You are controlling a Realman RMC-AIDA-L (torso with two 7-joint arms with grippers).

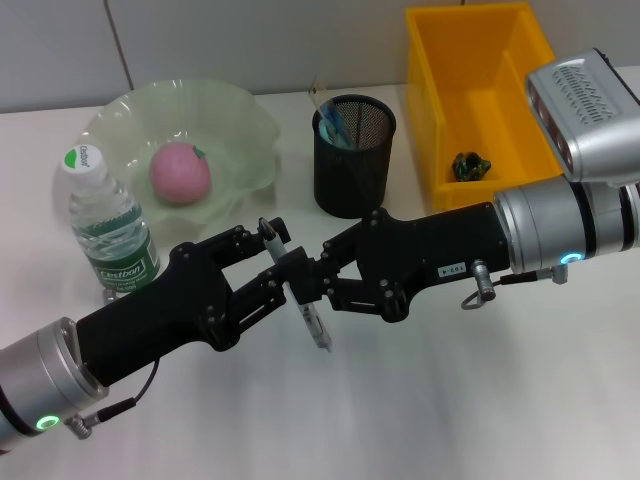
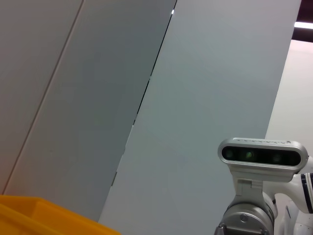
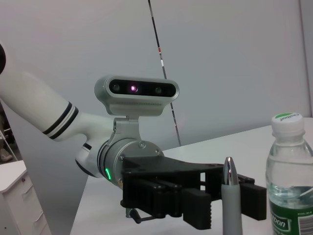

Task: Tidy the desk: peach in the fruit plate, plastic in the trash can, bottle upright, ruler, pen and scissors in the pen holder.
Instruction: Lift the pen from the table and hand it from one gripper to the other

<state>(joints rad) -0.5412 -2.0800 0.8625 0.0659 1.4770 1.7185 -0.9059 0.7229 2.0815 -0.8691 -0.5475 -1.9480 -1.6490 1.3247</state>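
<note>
- Centre of the head frame: the left tool [image 1: 272, 262] and the right tool [image 1: 312, 272] meet above the white worktop [image 1: 450, 400], only the right one pinching a slim silver-and-black pen [image 1: 300, 290], held steeply tilted.
- Upper centre: black mesh pen holder [image 1: 354, 155] containing blue items.
- Upper left: pale green ruffled fruit plate [image 1: 130, 120] containing a pink peach [image 1: 180, 172]; beside it, an upright clear water bottle [image 1: 108, 225].
- Upper right: yellow plastic bin [image 1: 440, 110] containing a crumpled dark wrapper [image 1: 470, 166].
</note>
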